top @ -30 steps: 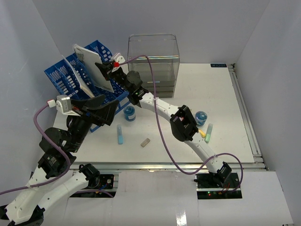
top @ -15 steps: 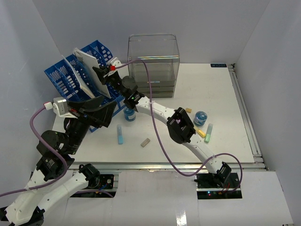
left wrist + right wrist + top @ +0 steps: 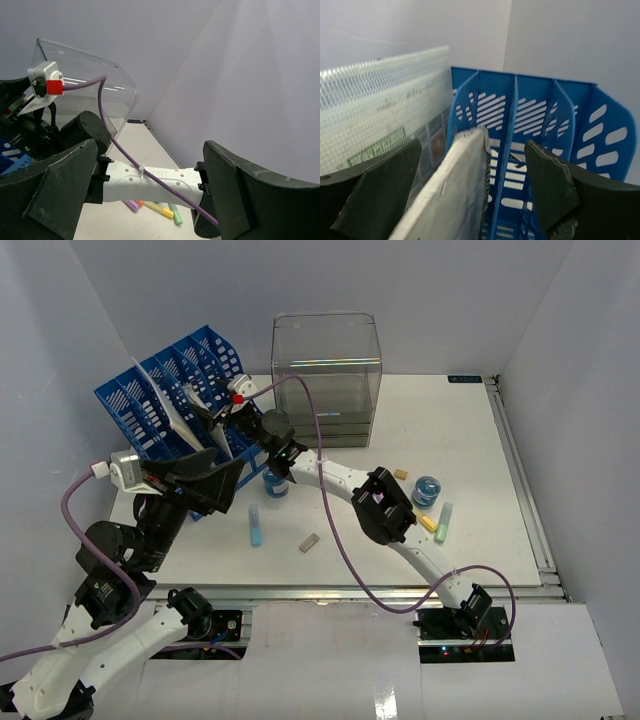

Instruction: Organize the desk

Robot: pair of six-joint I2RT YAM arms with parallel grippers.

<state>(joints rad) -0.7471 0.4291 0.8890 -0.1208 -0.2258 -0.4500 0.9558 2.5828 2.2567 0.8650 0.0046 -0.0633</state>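
The white desk (image 3: 450,430) carries a blue file rack (image 3: 140,400) at its back left. My right gripper (image 3: 222,412) reaches into the rack, its jaws wide apart. In the right wrist view a grey-white notebook (image 3: 450,200) stands in a slot of the rack (image 3: 540,115) between the open fingers of the right gripper (image 3: 475,190), gripped by neither. A mesh folder (image 3: 380,105) leans beside it. My left gripper (image 3: 215,485) hangs open above the desk's left side with nothing held. In the left wrist view the left gripper (image 3: 150,192) frames the right arm's white link (image 3: 150,180).
A clear drawer box (image 3: 325,370) stands at the back middle. Two blue round pots (image 3: 275,481) (image 3: 427,488), a blue marker (image 3: 256,525), a tan eraser (image 3: 309,542) and several highlighters (image 3: 440,522) lie on the desk. Pale walls close in three sides.
The right gripper carried the notebook down into the rack slot and then opened, letting it go. The left arm shifted slightly toward the front left, still open.
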